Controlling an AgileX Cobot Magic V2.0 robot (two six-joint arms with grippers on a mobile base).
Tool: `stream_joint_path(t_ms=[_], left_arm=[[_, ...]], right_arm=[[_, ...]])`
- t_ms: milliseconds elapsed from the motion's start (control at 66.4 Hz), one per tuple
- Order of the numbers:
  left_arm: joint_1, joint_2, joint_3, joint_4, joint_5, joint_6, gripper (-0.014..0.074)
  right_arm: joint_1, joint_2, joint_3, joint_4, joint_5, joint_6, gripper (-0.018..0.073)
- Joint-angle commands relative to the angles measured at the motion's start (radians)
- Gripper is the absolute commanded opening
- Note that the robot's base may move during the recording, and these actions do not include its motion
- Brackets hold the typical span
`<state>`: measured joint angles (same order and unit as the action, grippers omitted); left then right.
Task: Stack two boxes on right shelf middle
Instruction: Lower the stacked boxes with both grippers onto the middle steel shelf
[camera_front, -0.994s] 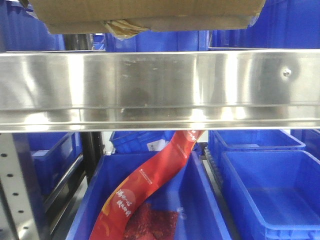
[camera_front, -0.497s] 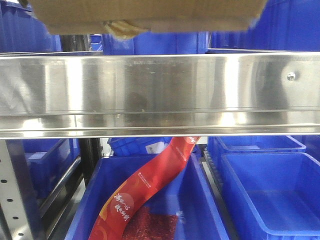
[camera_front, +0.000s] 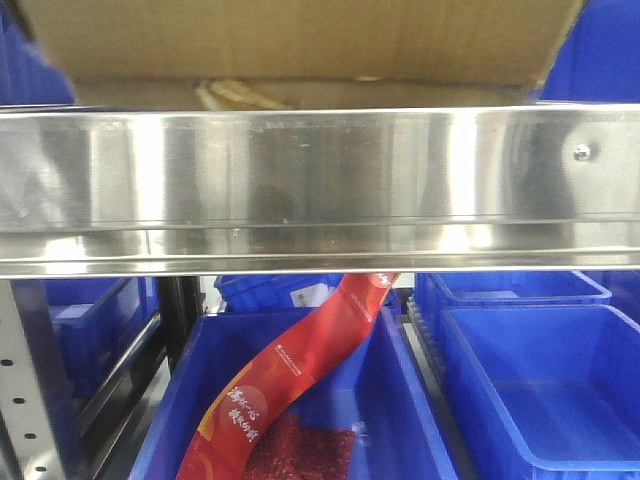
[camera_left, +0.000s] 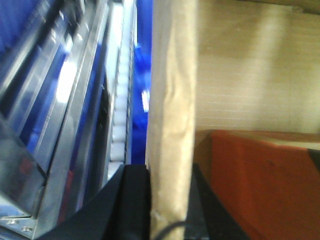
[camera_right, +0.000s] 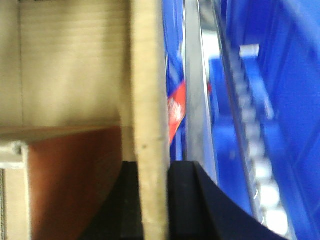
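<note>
**A:** Starting at the claws: the left gripper (camera_left: 167, 200) has its black fingers clamped either side of one wall of the cardboard box (camera_front: 290, 45), and the right gripper (camera_right: 152, 200) is pinching the opposite wall the same way. So both are clenched on the box, one per side, neither really nearer than the other.

**B:** Where's the box relative to the shelf then?

**A:** Front view shows it sitting above the steel shelf rail (camera_front: 320, 180), long axis running left to right along that rail. Its bottom edge hides behind the rail's top lip, so I can't tell if it's resting on the shelf or just above it. I'd guess the next move hinges on that, pushing straight back from the claws over the rail. Something orange sits inside the box (camera_left: 260, 180) (a second box maybe, can't say).

**B:** Any labels?

**A:** Nothing readable on the cardboard. Below, a red packet (camera_front: 290, 380) leans in a blue bin (camera_front: 420, 400) with yellow print, too small to read.
</note>
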<state>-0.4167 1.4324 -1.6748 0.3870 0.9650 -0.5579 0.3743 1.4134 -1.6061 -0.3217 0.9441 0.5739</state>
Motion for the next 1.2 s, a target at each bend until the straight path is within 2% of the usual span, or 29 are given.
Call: stream_joint_path(t_ms=[0,90,452,527,602,708,768,858,1099,1189], left_arm=[[0.034,0.017,-0.03,-0.021,-0.022,0.052,-0.0111],[0.034,0.039,-0.039,-0.025,-0.022,0.052,-0.0111],[0.034,0.061,-0.039,-0.017,-0.04,0.058,-0.0109],[0.034,0.073,-0.039,-0.017,-0.04,0.058,-0.0055],[0.034,0.079,-0.039,-0.017,-0.042,0.058,0.0045],[0.034,0.079,-0.039,-0.017,-0.057,0.058,0.02],[0.034,0.079,-0.039,-0.017,-0.072,0.058,0.0256],[0.034,0.079,-0.05,-0.01,-0.075,0.058,0.0312],[0.034,0.076,-0.106,-0.004,-0.055,0.058,0.0318],[0.034,0.074,-0.124,-0.004,-0.016,0.058,0.0307]], right_arm=[[0.029,0.035,-0.062,-0.096,0.036,0.027,-0.0151],[0.056,0.071,-0.102,-0.098,0.033,0.027,-0.0151],[0.057,0.14,-0.116,-0.098,0.034,0.027,-0.0151],[0.057,0.147,-0.116,-0.098,0.038,0.027,-0.0148],[0.057,0.149,-0.116,-0.098,0.045,0.027,-0.0073],[0.057,0.151,-0.116,-0.098,0.045,0.027,0.0127],[0.057,0.151,-0.116,-0.098,0.045,0.027,0.0257],[0.057,0.151,-0.116,-0.106,0.045,0.027,0.0381],[0.057,0.127,-0.116,-0.119,0.053,0.027,0.0401],[0.057,0.107,-0.116,-0.119,0.072,0.011,0.0353]])
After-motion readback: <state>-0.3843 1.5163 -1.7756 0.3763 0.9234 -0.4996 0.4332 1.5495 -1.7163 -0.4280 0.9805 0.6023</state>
